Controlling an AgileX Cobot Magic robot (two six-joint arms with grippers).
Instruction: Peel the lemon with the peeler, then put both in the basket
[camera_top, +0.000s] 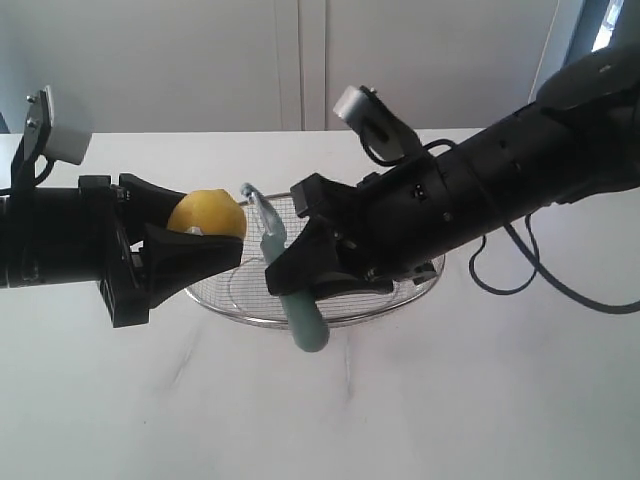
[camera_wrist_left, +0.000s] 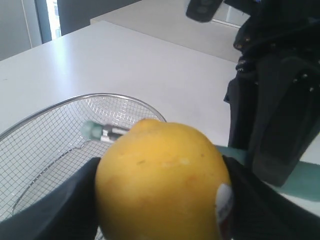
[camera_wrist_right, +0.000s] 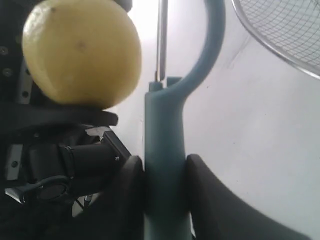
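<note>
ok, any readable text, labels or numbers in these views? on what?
None readable in any view.
sticker on the lemon: red and white, print too blurred and edge-on to read.
No markings visible on the peeler or the basket.

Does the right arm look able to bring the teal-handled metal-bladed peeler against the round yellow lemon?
Likely yes. The left gripper holds the round yellow lemon, and the teal-handled peeler in the right gripper stands close beside its bare side, nothing between.
</note>
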